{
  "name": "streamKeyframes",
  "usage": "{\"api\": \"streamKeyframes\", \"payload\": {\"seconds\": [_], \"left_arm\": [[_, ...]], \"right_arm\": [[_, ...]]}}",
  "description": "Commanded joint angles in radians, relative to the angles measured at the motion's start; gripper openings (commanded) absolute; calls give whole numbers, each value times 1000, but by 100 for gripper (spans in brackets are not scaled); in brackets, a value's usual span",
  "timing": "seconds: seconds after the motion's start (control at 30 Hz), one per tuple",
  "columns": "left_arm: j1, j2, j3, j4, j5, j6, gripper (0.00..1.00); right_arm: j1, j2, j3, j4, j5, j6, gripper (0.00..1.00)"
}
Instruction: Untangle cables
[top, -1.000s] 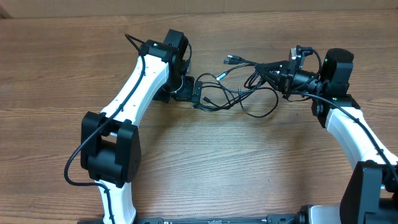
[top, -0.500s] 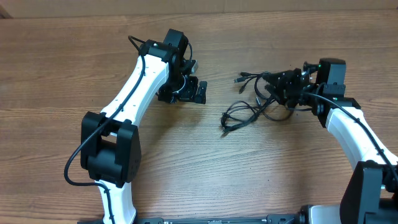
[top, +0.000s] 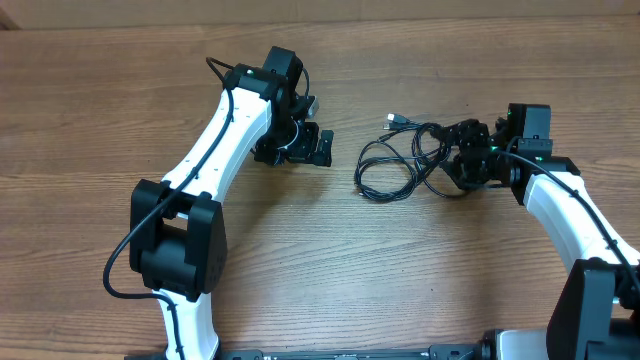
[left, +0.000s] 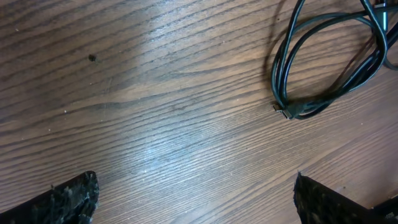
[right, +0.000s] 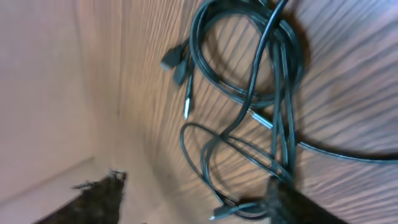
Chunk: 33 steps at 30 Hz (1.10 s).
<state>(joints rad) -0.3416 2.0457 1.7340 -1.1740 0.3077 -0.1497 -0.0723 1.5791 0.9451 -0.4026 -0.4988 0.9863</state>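
Note:
The cables (top: 405, 165) are thin black cords lying in loose overlapping loops on the wooden table, right of centre. Small plug ends (right: 177, 62) stick out at the loops' edge. My right gripper (top: 466, 162) sits at the bundle's right side, jaws partly open (right: 193, 199); a few strands lie against one of its fingers (right: 298, 202) and nothing is pinched. My left gripper (top: 322, 135) stands open (left: 196, 199) over bare wood, left of the bundle. One cable loop (left: 323, 68) with a plug tip (left: 286, 113) shows ahead of it, apart from its fingers.
The wooden table (top: 330, 260) runs to a far edge at the top of the overhead view. The white left arm (top: 215, 150) crosses the left half and the right arm (top: 570, 215) comes in from the lower right.
The bundle, earlier stretched from the left gripper to the right one, has shifted right and settled on the table. My right gripper has opened and moved slightly right. The left arm has stayed in place.

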Motion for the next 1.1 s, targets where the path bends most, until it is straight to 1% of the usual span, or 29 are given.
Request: {"api": "streamKeyframes", "payload": {"seconds": [0.0, 0.1, 0.2, 0.23, 0.27, 0.37, 0.4, 0.5, 0.57, 0.7, 0.8, 1.07], "left_arm": [[-5, -37, -4, 4, 14, 23, 100], [-5, -37, -4, 4, 14, 23, 100], [-5, -37, -4, 4, 14, 23, 99], [-5, -37, -4, 4, 14, 23, 100], [-5, -37, -4, 4, 14, 23, 100], [-5, -37, -4, 4, 14, 23, 100], [-5, -37, -4, 4, 14, 23, 100], [-5, -37, -4, 4, 14, 23, 99], [-5, -37, -4, 4, 14, 23, 100], [-5, -37, -4, 4, 14, 23, 100], [-5, -37, -4, 4, 14, 23, 100], [-5, -37, -4, 4, 14, 23, 100]], "right_arm": [[-4, -18, 18, 7, 119, -121, 75], [-4, -18, 18, 8, 198, -215, 84], [-4, -18, 18, 30, 269, -336, 86], [-4, -18, 18, 46, 284, -391, 86], [-4, -18, 18, 78, 290, -485, 87], [-4, -18, 18, 141, 290, -668, 91], [-4, -17, 18, 154, 290, -718, 93], [-4, -13, 18, 186, 290, -890, 95], [-4, -7, 18, 188, 295, -974, 95], [-4, 15, 18, 187, 356, -1092, 96], [-4, 55, 18, 194, 361, -1188, 94], [10, 211, 18, 257, 364, -1200, 88]]}}
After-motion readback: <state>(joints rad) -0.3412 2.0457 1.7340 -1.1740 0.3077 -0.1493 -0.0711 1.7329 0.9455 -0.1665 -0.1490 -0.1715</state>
